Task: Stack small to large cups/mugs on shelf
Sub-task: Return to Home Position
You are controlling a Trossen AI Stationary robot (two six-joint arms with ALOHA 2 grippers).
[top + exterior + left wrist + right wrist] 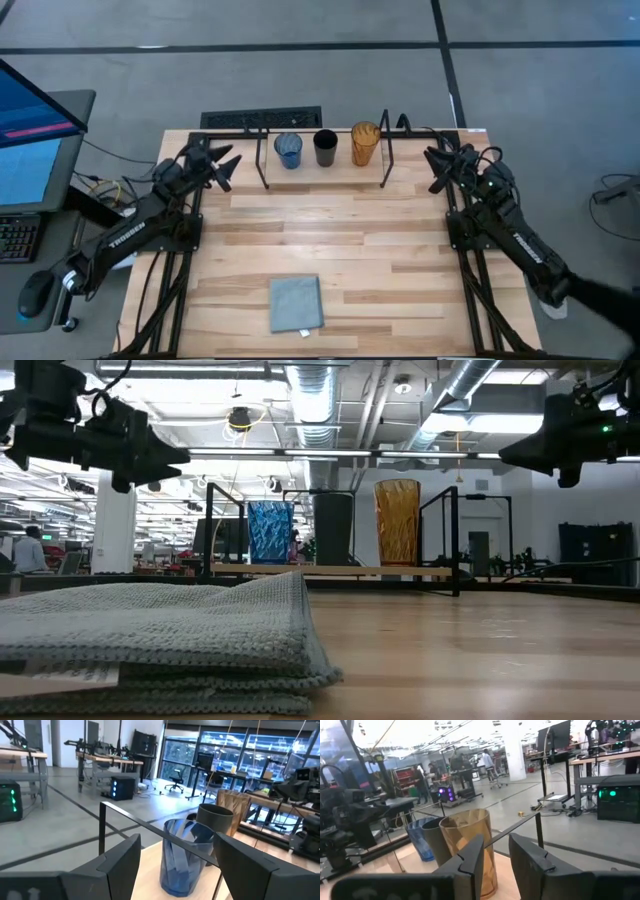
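Three tumblers stand upright on their bases, side by side on the narrow wooden shelf (330, 571) at the table's far edge: blue (289, 150), black (325, 147) and amber (365, 144). They also show in the low view: blue (270, 532), black (333, 528), amber (397, 522). My left gripper (227, 166) hangs open in the air left of the shelf, pointing at the blue tumbler (182, 857). My right gripper (435, 170) hangs open right of the shelf, pointing at the amber tumbler (470, 845). Neither touches anything.
A folded grey-blue cloth (296, 303) lies near the table's front edge, in the middle. The shelf's thin black metal frames (385, 150) rise at both its ends, between the grippers and the tumblers. Bare wooden tabletop (340, 235) lies between the shelf and the cloth.
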